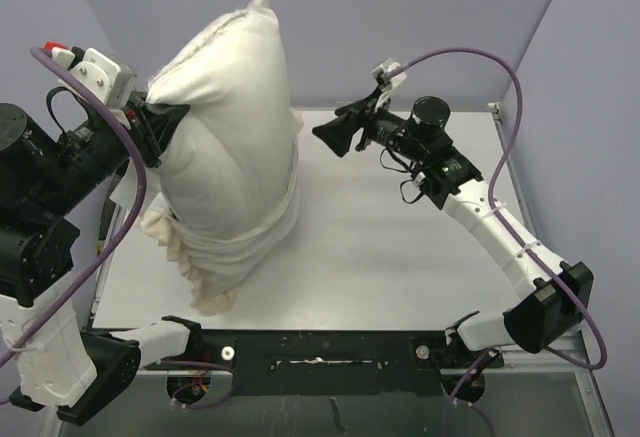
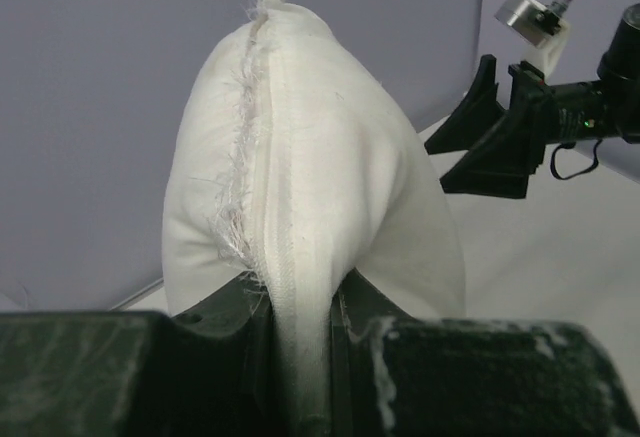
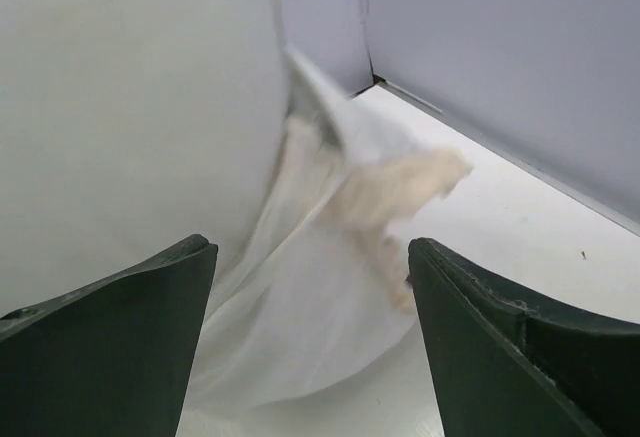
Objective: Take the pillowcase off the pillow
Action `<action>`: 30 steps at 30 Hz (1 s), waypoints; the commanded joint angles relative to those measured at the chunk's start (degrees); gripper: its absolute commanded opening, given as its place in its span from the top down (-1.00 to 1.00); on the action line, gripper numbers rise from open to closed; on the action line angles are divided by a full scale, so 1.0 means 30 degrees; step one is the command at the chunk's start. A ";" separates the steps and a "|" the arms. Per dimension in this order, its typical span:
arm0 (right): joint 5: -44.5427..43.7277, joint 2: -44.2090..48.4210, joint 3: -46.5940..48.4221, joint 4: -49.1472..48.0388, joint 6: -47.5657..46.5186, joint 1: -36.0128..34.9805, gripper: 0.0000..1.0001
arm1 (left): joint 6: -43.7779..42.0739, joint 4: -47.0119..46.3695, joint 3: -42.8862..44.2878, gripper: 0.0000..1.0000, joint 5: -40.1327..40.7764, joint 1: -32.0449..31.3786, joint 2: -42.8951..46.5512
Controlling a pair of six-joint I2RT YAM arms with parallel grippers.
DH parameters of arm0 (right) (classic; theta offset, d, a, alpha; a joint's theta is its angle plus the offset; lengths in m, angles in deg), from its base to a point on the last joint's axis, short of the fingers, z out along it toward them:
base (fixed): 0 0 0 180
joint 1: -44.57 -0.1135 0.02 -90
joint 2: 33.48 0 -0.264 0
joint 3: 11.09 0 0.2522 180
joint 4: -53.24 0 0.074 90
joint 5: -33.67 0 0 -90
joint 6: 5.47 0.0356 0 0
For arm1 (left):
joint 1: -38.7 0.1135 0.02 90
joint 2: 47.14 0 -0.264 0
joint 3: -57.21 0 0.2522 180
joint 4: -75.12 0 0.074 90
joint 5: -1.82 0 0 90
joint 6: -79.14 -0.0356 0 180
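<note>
The plain white pillow (image 1: 235,117) stands upright on the table. My left gripper (image 1: 163,123) is shut on its frayed side seam (image 2: 268,207), high on the left edge; the jaws (image 2: 305,317) pinch the seam tight. The pillowcase (image 1: 245,247) is bunched round the pillow's lower part, white face out, with its peach-beige frill (image 1: 185,262) hanging at the bottom left. My right gripper (image 1: 335,137) is open and empty, just right of the pillow and apart from it. In the right wrist view it (image 3: 310,247) faces the pillow (image 3: 130,107), the pillowcase (image 3: 300,327) and the frill (image 3: 400,192).
The white table (image 1: 400,257) stretches to the right of the pillow, with purple walls (image 1: 400,17) behind and at both sides. A black rail (image 1: 320,347) with the arm bases runs along the near edge.
</note>
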 commanded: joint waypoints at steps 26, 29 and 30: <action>-0.5422 -0.6489 -0.0084 0.3295 0.4320 -0.0836 0.04 | 0.0260 -0.2906 0.1208 1.00 -0.4755 0.0499 0.0804; -0.5902 -0.7433 -0.0681 0.3823 0.4187 -0.0627 0.12 | 0.0440 -0.2954 0.1411 1.00 -0.5205 0.0647 0.0901; -0.5961 -0.7712 -0.0940 0.3902 0.4143 -0.0617 0.14 | 0.0472 -0.2999 0.1444 1.00 -0.5365 0.0702 0.0974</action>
